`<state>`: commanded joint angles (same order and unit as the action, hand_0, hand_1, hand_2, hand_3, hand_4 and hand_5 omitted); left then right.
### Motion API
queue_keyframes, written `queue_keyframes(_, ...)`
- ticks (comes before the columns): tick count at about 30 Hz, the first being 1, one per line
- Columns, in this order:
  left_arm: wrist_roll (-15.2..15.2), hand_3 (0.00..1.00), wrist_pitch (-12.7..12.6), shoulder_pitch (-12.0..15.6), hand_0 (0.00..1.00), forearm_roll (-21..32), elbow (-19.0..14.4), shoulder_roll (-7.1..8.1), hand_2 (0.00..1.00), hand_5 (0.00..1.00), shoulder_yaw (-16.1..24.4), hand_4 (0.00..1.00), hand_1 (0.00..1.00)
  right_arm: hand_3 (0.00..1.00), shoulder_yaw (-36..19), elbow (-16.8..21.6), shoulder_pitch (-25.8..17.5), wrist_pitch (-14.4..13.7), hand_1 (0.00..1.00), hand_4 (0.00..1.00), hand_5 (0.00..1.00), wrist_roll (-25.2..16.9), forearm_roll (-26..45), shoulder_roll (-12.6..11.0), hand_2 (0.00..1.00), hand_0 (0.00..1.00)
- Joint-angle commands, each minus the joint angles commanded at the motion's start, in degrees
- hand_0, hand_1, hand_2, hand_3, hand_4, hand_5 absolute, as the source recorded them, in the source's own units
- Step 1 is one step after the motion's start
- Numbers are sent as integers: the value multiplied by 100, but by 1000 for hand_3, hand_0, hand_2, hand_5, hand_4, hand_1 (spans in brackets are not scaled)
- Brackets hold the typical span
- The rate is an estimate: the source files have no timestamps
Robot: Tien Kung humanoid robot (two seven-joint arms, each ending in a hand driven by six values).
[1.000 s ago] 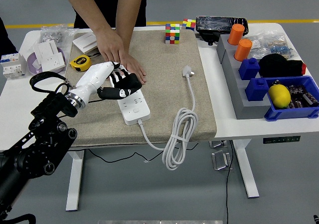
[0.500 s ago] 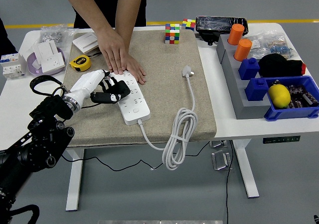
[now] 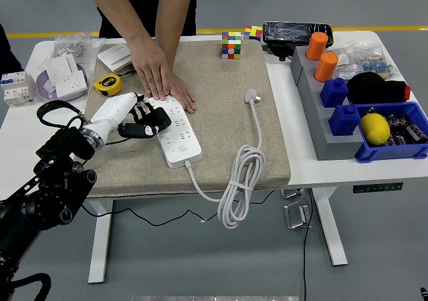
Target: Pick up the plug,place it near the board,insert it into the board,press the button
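One hand works: left hand (image 3: 137, 118), fingers loosely curled and empty, beside power strip (image 3: 177, 135); plug (image 3: 252, 97) lies well right.

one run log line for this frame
left hand: loosely curled, beside power strip | plug: loose on mat | person's hands: holding strip

A lab: height-adjustable table (image 3: 348, 174), grey floor, bins (image 3: 394, 147) of test objects
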<state>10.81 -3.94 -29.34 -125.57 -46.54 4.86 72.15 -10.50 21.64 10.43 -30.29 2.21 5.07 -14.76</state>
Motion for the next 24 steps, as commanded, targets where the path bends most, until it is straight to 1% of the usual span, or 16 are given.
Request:
queue_keyframes(11, 57, 354, -24, -9, 504, -191, 108, 6, 284, 153, 26, 489, 411, 753, -2, 3, 6, 2, 770, 998, 998, -4, -2, -3, 745, 816)
queue_keyframes(16, 120, 358, -145, -32, 503, -290, 174, 28, 288, 147, -2, 485, 420, 753, 21, 3, 10, 3, 770, 998, 998, -2, 11, -15, 745, 816)
queue_keyframes(22, 173, 359, -200, -30, 504, -433, 156, 62, 289, 139, -108, 484, 423, 753, 27, 1, 4, 4, 770, 998, 998, -2, 16, -25, 745, 816)
queue_keyframes(24, 222, 359, -282, -36, 504, -443, 129, 99, 289, 139, -202, 484, 423, 753, 29, 2, 3, 4, 770, 998, 998, -2, 14, -28, 745, 816)
